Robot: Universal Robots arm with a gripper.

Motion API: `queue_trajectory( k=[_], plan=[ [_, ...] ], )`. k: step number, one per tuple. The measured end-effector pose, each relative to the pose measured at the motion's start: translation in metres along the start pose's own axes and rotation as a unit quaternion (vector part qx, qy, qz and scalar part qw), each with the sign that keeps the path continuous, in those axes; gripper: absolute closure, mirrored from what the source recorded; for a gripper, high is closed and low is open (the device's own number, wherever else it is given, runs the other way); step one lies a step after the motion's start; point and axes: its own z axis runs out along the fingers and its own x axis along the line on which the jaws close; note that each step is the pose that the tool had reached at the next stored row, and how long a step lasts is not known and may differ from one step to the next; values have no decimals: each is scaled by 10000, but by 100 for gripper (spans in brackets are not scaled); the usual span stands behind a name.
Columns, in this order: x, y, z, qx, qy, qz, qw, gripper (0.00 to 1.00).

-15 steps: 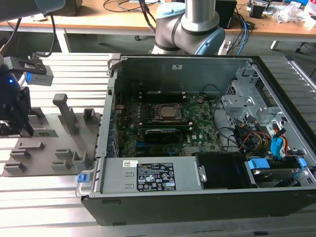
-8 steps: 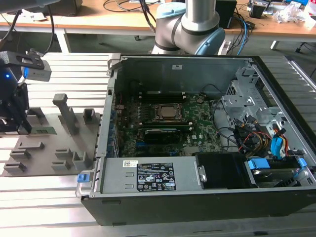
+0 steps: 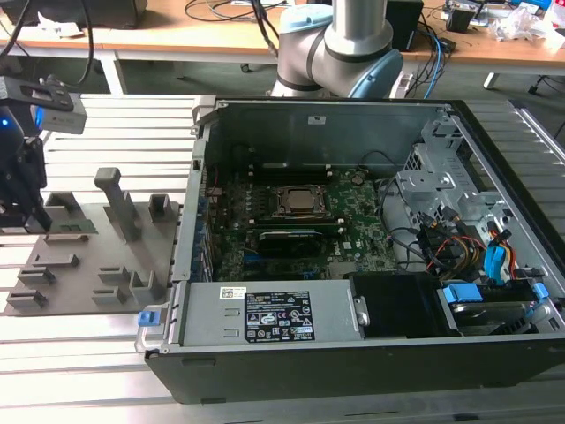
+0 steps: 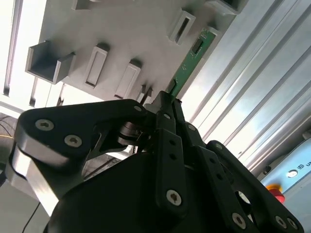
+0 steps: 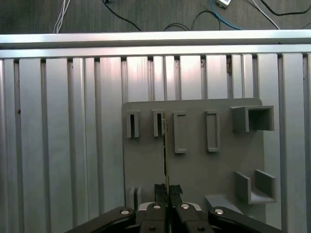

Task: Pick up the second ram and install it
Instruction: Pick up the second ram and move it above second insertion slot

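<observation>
- An open black metal computer case [image 3: 353, 375] holds a green motherboard [image 3: 362, 234] with 1 square CPU socket [image 3: 300, 201]. 1 long black card [image 3: 284, 238] sits just beside the socket, and coloured cables [image 3: 441, 243] lie toward the exterior view's right.
- To the exterior view's left of the case, a flat grey plastic fixture plate [image 3: 84, 256] with upright slotted blocks [image 5: 158, 124] lies on the slatted aluminium table [image 3: 115, 132].
- Over that plate, the black 2-finger claw [image 5: 167, 188] is clamped on one end of the second ram [image 5: 165, 155], a thin green circuit-board stick.
- The first wrist view shows the stick edge-on, beside a block.
- The second wrist view shows its flat green face.
- Whether it touches the plate I cannot tell.
</observation>
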Motion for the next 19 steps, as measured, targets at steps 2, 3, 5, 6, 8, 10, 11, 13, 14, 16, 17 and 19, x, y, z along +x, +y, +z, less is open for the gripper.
queue_trajectory(
  k=[2,3,5,6,8,10,11,13,14,16,17,19],
  plan=[
    [0,0,-24,0,-1,0,10000,86],
    [-1,1,-35,0,0,0,10000,86],
    [-1,1,-75,0,0,0,10000,86],
    [-1,2,-91,0,0,0,10000,86],
    [-2,2,-123,0,0,0,10000,86],
    [-2,2,-149,0,0,0,10000,86],
    [-2,3,-166,0,0,0,10000,86],
    [-2,3,-187,0,0,0,10000,86],
    [-3,3,-198,0,0,1,10000,86],
    [-3,3,-220,0,0,0,10000,86],
    [-4,2,-233,-1,0,0,10000,86],
    [-4,3,-269,-2,0,1,10000,86]
  ],
)
